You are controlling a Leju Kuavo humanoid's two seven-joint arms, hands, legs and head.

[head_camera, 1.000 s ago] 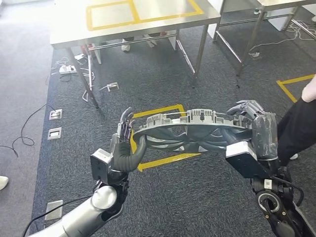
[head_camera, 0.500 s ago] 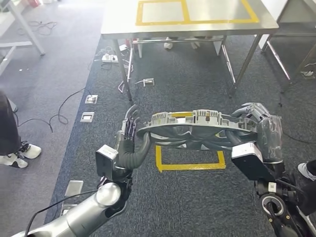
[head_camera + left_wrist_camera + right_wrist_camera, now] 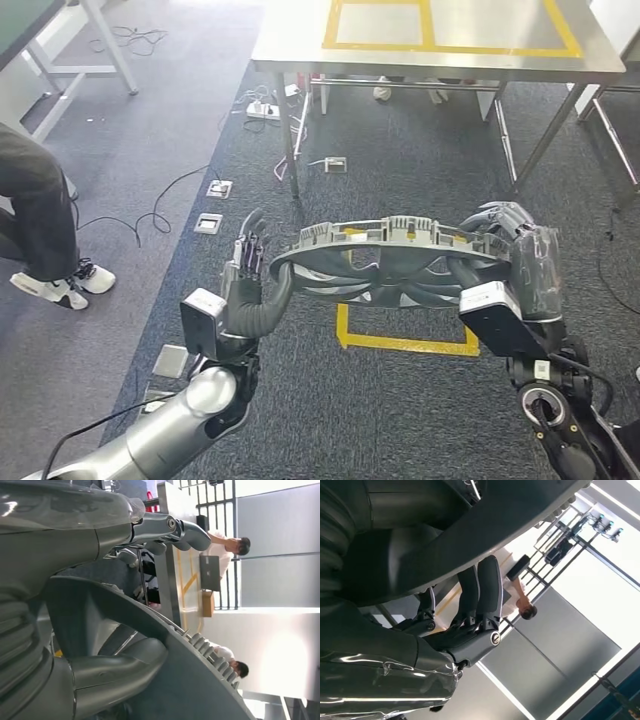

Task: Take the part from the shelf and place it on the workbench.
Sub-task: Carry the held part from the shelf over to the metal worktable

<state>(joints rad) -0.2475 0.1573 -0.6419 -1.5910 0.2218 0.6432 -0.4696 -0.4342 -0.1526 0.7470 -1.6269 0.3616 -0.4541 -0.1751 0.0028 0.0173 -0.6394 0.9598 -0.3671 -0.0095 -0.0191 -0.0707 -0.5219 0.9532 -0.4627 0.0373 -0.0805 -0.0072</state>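
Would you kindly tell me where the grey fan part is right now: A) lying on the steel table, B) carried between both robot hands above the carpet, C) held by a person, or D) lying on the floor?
B: the fan part spans between the left hand and right hand, short of the steel table.

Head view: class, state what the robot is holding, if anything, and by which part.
The grey fan-shroud part, held by its two opposite ends: left hand at one rim end, right hand at the other.

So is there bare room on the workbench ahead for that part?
Yes. The workbench top looks bare inside the yellow tape rectangle. Crowded: cables and a power strip under its left end. Left hand and right hand hold the part.
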